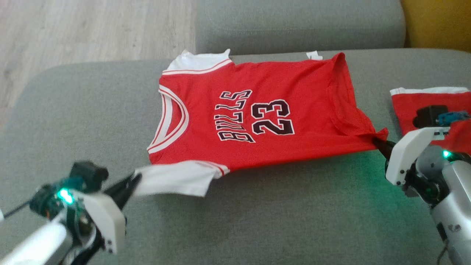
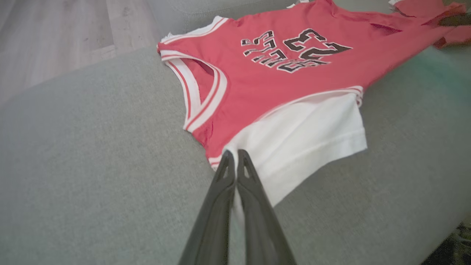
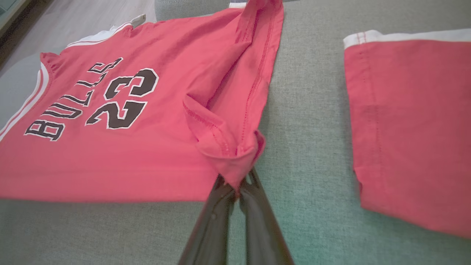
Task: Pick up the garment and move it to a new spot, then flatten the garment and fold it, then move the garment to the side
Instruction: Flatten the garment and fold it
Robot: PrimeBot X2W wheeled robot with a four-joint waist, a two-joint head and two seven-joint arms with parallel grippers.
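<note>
Grey fabric sofa w/ red jersey; wood floor beyond.

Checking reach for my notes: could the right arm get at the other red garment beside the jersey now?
Probably not freely: the right tool is shut on the jersey, at a corner. Only bare sofa separates it from the other garment.

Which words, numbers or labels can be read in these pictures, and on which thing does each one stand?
"BULLS": black letters edged in white, on the chest of the red jersey.
"23": same style, under that word on the jersey.
The white tag at the jersey's edge: too small to read.
The second red garment: no text to be seen.
</note>
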